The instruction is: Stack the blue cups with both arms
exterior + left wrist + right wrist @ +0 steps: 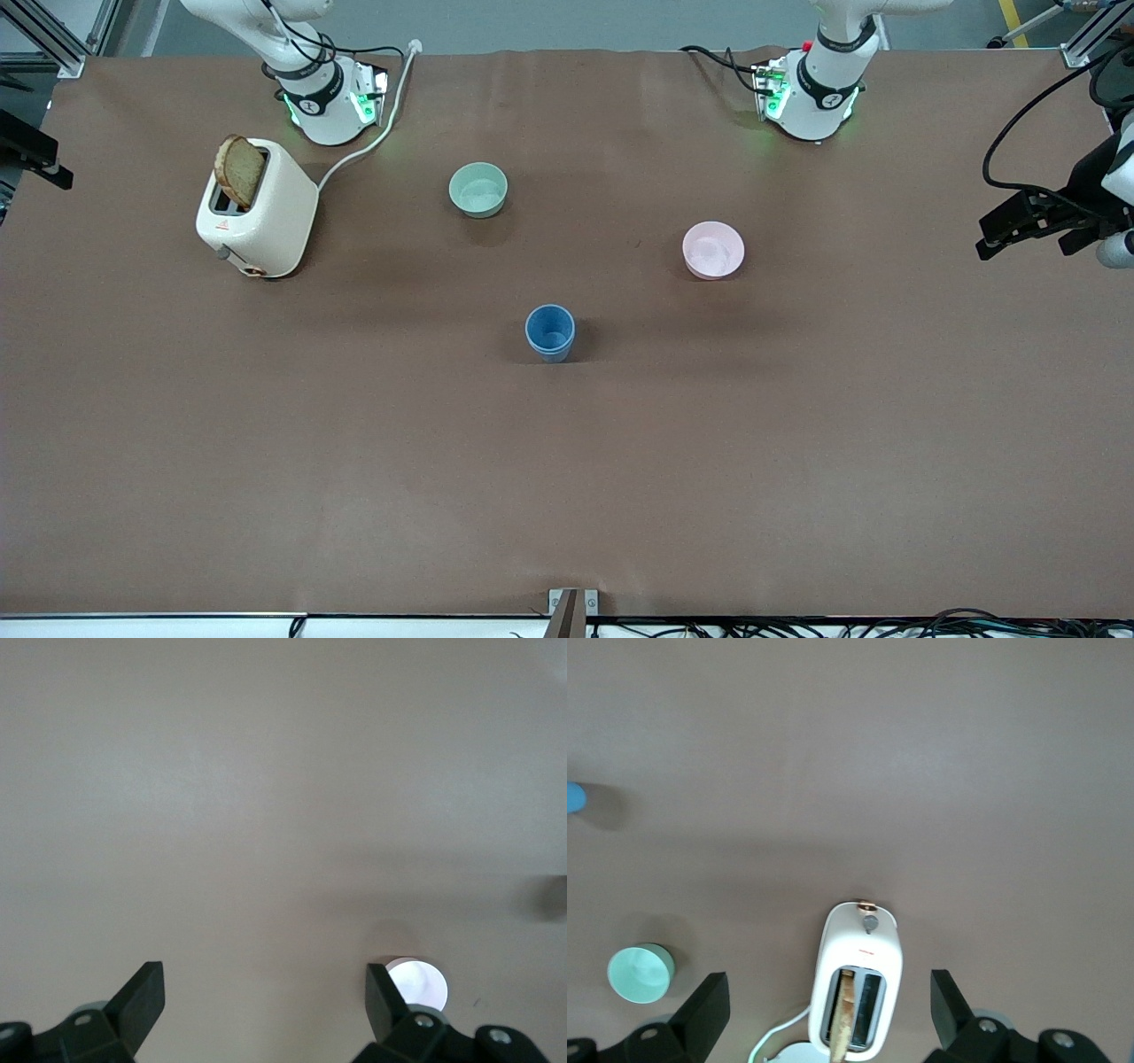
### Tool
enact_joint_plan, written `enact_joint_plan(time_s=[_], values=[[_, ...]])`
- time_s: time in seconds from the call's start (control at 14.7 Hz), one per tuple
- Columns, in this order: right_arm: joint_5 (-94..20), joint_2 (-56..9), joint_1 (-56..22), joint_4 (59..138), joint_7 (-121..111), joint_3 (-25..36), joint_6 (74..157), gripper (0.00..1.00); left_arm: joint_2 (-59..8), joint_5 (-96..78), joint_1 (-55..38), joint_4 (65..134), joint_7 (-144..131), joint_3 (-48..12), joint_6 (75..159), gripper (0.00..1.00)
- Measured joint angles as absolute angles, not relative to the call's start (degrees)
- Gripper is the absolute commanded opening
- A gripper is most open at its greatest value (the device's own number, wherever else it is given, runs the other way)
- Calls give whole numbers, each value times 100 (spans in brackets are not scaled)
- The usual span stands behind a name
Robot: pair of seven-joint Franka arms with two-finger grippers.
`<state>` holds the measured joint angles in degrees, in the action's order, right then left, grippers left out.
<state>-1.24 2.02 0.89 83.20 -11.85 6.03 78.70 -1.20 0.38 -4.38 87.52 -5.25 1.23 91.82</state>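
Note:
One blue cup (549,332) stands upright mid-table, nearer the front camera than both bowls. I cannot tell whether the second blue cup is nested in it; no other blue cup shows. The cup's edge also shows in the right wrist view (574,798). My left gripper (264,992) is open and empty, high over bare table beside the pink bowl (422,983). My right gripper (828,992) is open and empty, high over the toaster (859,979). Both arms rise from their bases out of the front view.
A white toaster (261,217) holding a slice of toast stands toward the right arm's end, its cord running to that base. A pale green bowl (478,190) and a pink bowl (713,250) sit farther from the front camera than the cup. Black hardware with cables (1054,217) overhangs the left arm's end.

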Motion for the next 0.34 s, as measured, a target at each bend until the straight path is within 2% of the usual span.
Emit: enact_joint_plan(time_s=[0.34], values=[[-88,134,104,8321,-1120,621,7973,100,-120,38,-439,8751,-525,119,9182,100]])
